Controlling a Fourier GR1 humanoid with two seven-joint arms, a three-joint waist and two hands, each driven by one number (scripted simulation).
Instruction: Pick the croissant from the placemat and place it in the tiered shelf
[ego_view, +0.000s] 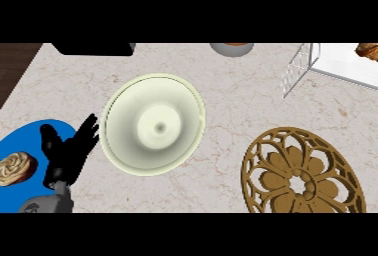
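Observation:
The croissant (15, 169), tan and swirled, lies on the blue placemat (29, 137) at the view's left edge, partly cut off. My left hand (65, 157) hovers just to its right over the mat's right edge, fingers straight and spread, pointing up, holding nothing. A small gap separates it from the croissant. The white wire tiered shelf (304, 67) stands at the far right corner, with a brown pastry-like item (367, 49) on its white tier. My right hand does not show.
A large cream plate (153, 124) sits mid-counter right beside my left hand. A carved wooden trivet (303, 172) lies at the lower right. A grey bowl (232, 48) and a dark object (92, 48) stand along the far edge.

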